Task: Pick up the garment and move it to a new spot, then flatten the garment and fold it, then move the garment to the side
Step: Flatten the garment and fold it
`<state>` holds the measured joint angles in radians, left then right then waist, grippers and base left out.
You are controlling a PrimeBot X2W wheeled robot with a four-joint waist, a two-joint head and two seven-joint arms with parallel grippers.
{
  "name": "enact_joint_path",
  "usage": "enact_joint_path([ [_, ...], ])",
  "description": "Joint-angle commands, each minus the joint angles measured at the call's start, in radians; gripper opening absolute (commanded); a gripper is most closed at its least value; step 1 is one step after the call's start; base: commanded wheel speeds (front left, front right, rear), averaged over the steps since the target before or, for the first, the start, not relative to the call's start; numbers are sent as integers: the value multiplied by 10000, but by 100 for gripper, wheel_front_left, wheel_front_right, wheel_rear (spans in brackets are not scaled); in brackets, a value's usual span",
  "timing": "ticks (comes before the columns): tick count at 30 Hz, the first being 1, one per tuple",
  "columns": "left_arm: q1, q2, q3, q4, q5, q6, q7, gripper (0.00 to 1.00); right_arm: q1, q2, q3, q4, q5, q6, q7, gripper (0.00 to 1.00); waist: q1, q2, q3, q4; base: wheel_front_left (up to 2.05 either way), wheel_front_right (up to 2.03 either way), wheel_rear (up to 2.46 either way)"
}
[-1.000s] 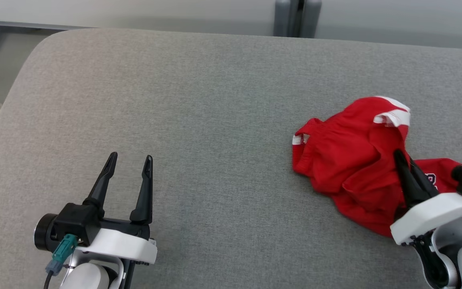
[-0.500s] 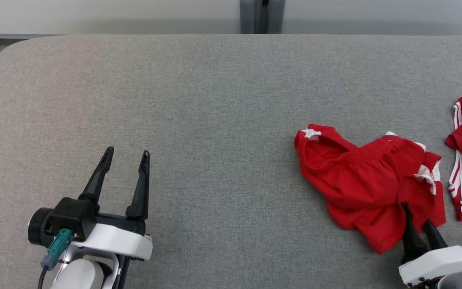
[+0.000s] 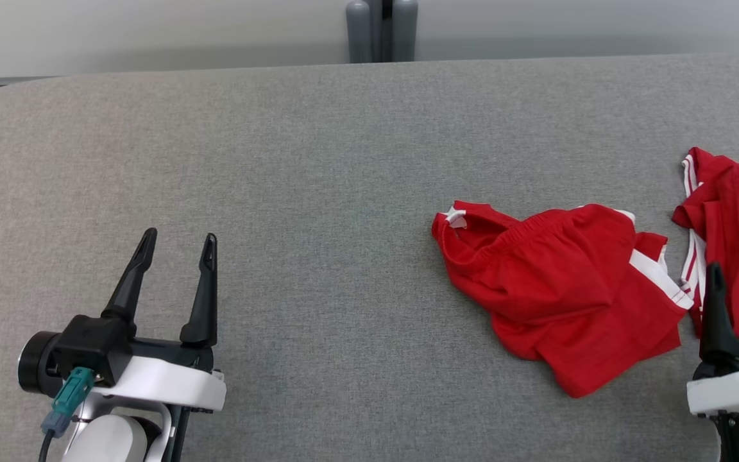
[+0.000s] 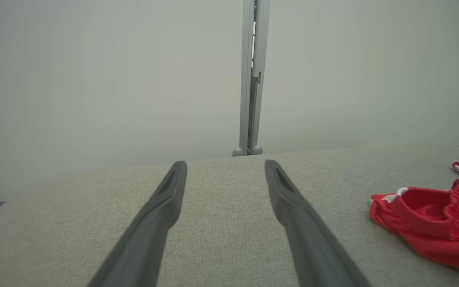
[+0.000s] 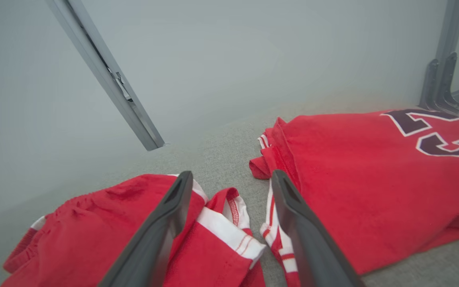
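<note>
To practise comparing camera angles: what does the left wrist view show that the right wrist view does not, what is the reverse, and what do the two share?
Left wrist view's own: the left claw, open over a bare stretch of fabric. Right wrist view's own: the right claw, open between two garments, and the red jersey with its dark lettering. Shared: the red shorts, the grey fabric surface, and a grey post against the pale wall.

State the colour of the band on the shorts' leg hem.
White band on red shorts; right wrist view.
</note>
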<state>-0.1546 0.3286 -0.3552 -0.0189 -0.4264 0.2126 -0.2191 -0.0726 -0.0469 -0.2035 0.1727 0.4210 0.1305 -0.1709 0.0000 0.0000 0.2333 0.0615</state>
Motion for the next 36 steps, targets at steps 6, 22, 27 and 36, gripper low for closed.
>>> enact_joint_path([
  [6, 184, 174, 168, -186, 55, 186, -18, 100, 126, -59, 465, -2164, -1175, 6, 870, 100, 0, 0, -229, -267, 0, 0, 0],
  [22, 796, 274, -67, -304, 20, 389, 218, 100, 1280, -68, 1829, -3554, -2101, 4, 1779, 100, 0, 0, -1076, -325, 0, 0, 0],
  [27, 982, 277, -134, -376, -23, 483, 362, 100, 1426, -67, 1590, -3452, -2031, 4, 1689, 100, 0, 0, -1228, -305, 0, 0, 0],
  [36, 966, 308, -220, -521, -23, 539, 481, 100, 1438, -66, 1555, -3460, -1984, 4, 1674, 100, 0, 0, -1310, -328, 0, 0, 0],
])
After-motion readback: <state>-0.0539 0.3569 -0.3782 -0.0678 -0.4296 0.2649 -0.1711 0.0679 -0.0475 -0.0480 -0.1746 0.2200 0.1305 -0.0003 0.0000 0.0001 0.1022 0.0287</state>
